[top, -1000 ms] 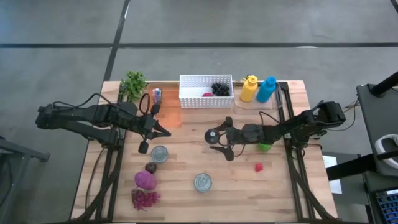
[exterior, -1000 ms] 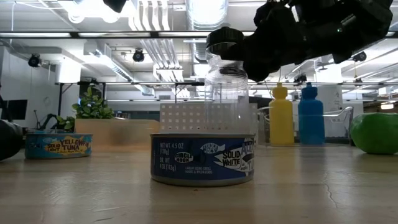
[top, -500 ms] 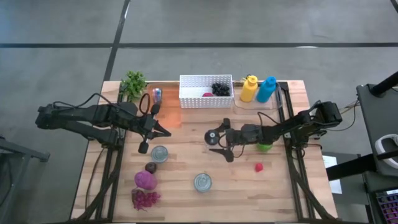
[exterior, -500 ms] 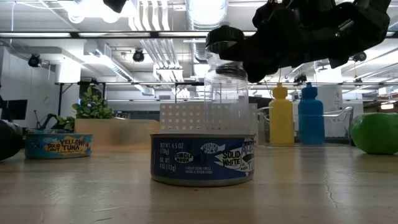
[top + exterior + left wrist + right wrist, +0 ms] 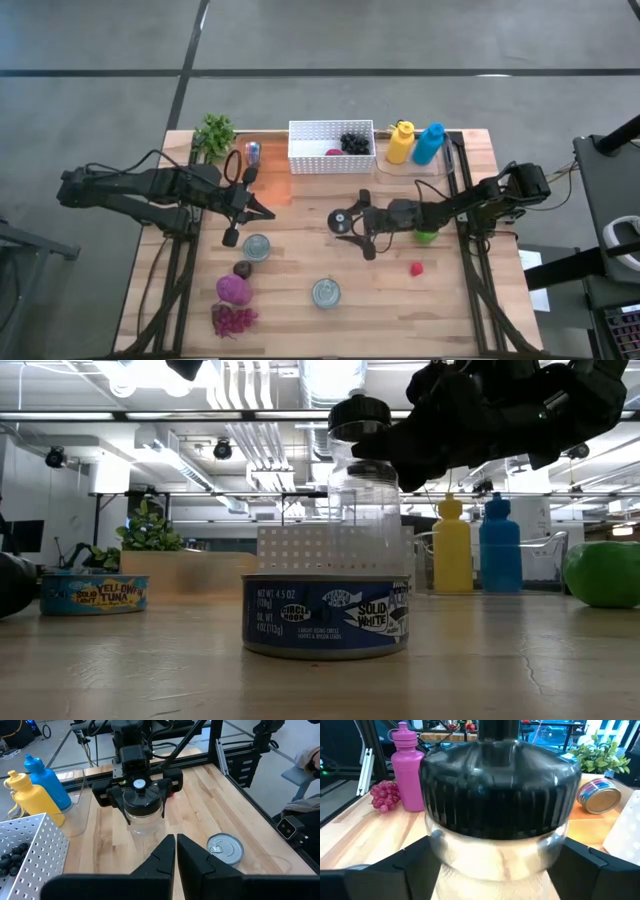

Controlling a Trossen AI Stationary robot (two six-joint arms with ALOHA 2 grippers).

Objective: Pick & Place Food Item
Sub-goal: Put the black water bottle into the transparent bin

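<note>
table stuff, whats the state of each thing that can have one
clear jar: upright, black lid on, between the right tool fingers
right tool: around the jar, closing
left tool: shut, holding nothing
tuna can: sealed, flat on table
white basket: upright, holds dark grapes

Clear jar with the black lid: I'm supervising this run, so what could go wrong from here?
1. The right gripper flanks the clear plastic jar with the black lid high up, near the lid, so the jar may tip or slip.
2. The right arm lies over the round green fruit and could nudge it.
</note>
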